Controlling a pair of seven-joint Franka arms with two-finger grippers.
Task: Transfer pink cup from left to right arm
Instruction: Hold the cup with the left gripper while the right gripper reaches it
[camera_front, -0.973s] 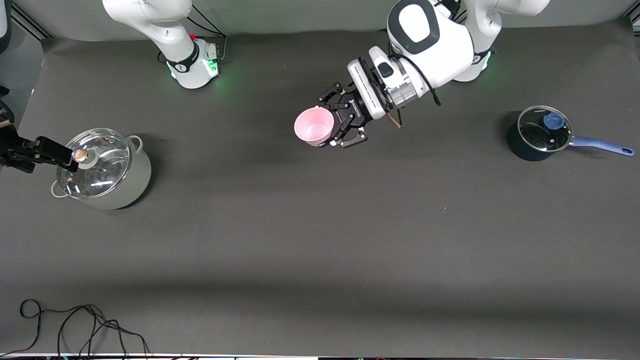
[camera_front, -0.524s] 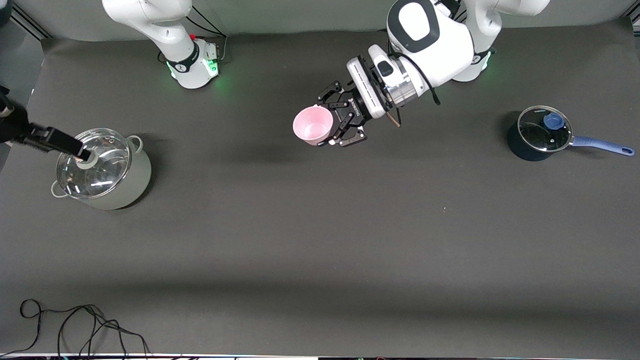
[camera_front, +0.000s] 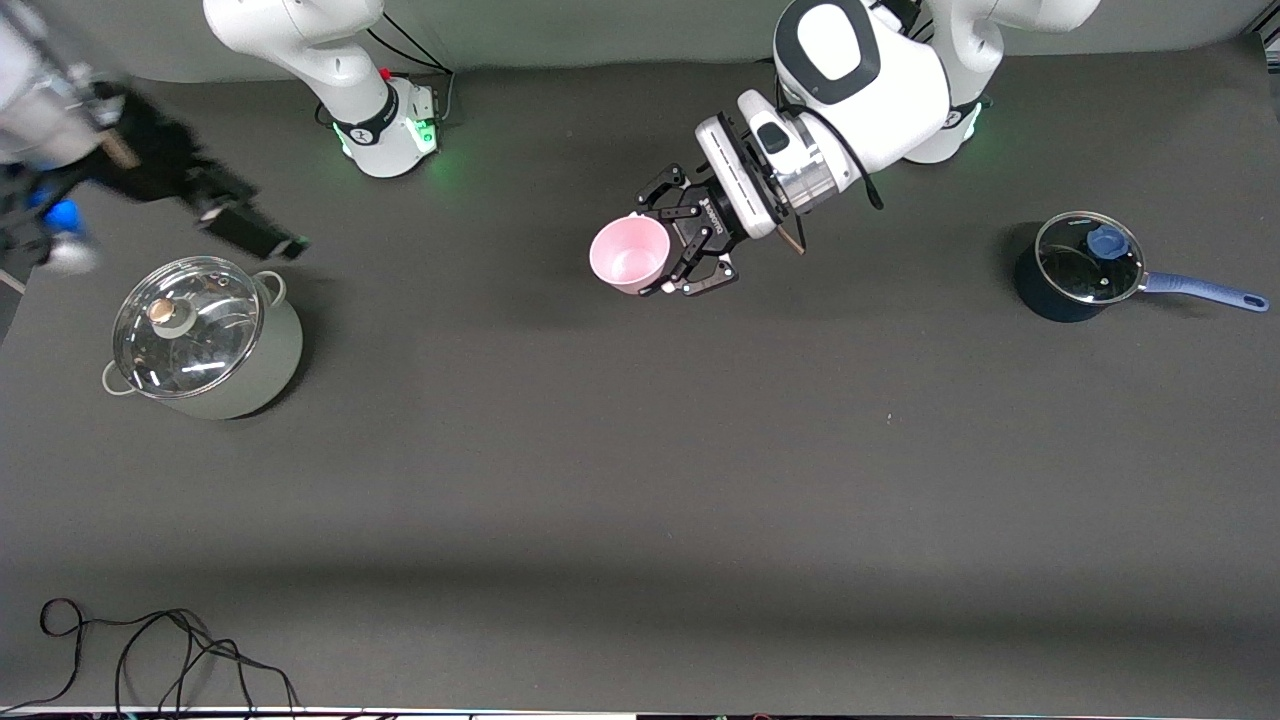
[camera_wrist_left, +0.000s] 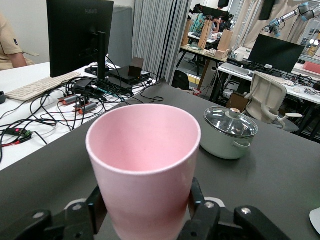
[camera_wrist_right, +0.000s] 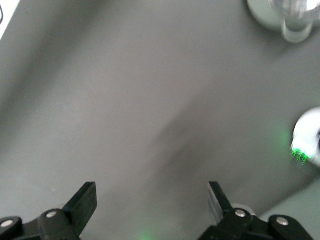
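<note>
The left gripper (camera_front: 668, 250) hangs over the table's middle, jaws clamped on the upright pink cup (camera_front: 628, 254). The right gripper (camera_front: 262, 235), jaws spread apart, hovers above the table beside the lidded pale-green pot (camera_front: 200, 338).

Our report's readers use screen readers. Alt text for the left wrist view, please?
The left gripper holds a pink cup upright, empty, its fingers pressed on both sides. Farther off, a pale green lidded pot stands on the dark table.
</note>
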